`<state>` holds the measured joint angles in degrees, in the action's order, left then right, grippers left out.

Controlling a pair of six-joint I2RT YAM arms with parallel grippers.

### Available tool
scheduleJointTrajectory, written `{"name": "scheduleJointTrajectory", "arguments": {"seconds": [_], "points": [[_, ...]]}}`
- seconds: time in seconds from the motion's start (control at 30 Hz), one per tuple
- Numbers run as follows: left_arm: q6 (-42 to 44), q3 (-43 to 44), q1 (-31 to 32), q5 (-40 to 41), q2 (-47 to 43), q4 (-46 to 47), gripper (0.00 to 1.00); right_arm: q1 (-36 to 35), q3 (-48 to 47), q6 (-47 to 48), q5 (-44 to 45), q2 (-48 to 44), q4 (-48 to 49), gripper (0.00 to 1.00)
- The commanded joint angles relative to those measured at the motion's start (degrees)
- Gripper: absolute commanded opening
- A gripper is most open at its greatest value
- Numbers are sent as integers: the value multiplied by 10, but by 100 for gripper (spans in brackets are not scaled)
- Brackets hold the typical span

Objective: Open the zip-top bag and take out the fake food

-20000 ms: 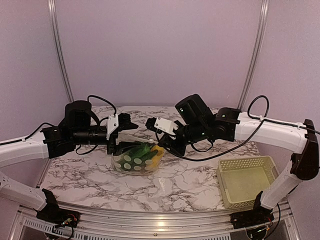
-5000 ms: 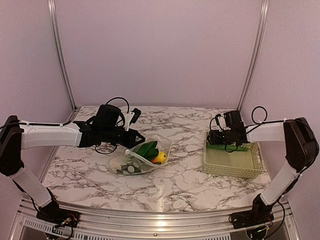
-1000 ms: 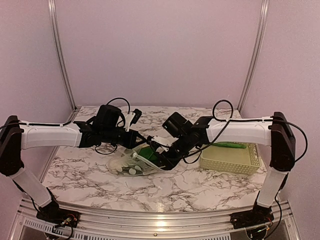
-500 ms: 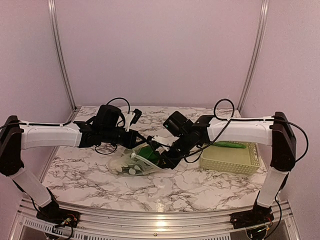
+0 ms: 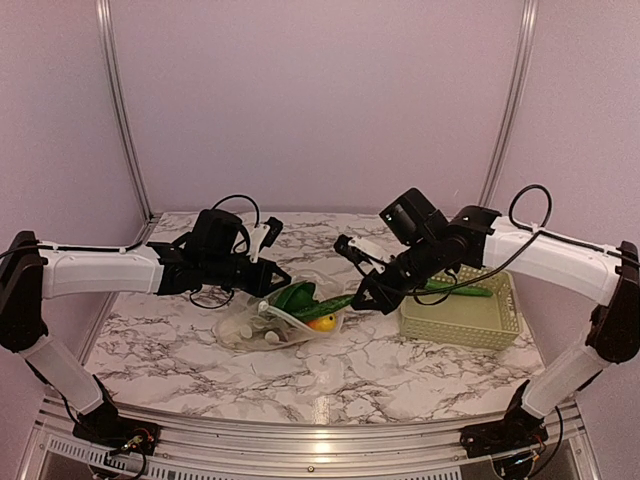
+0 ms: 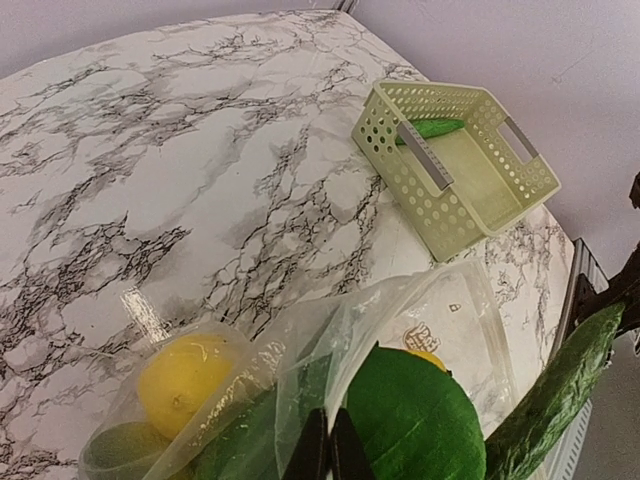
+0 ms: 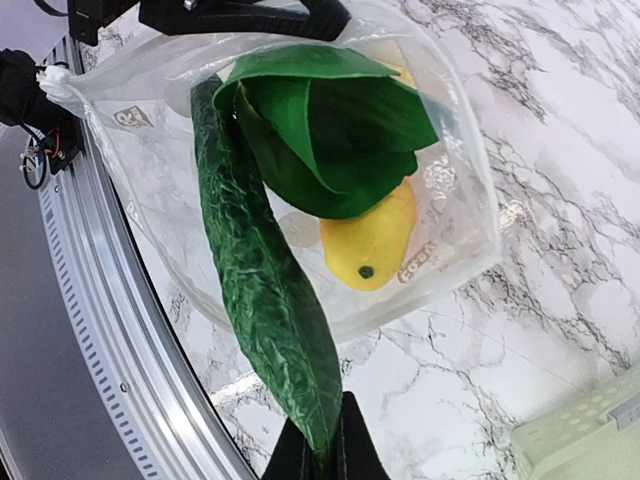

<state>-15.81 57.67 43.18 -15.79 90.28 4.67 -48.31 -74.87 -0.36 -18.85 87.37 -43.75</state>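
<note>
In right hand [image 7: 322, 452]: long green piece [image 7: 262, 300]

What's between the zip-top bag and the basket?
Top view: the right gripper, shut on a long green vegetable, hangs between them; left wrist view shows bare marble table there.

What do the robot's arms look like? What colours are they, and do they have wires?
The left arm and right arm are smooth white tubes with chunky black joints. The left gripper and right gripper are black and two-fingered, each with a small white block behind it. Thin black cables loop over the wrists.
</note>
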Motion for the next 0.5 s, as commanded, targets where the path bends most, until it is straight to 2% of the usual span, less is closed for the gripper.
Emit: {"name": "scheduleJointTrajectory", "arguments": {"seconds": [0.0,0.23,0.47], "points": [[10,-7,0,6,-10,-21,0,23,8,2,28,-56,-25,0],[9,-1,0,5,-4,-21,0,44,23,-12,48,-127,-51,0],[10,-3,0,8,-3,-22,0,49,42,-66,96,-199,-75,0]]}}
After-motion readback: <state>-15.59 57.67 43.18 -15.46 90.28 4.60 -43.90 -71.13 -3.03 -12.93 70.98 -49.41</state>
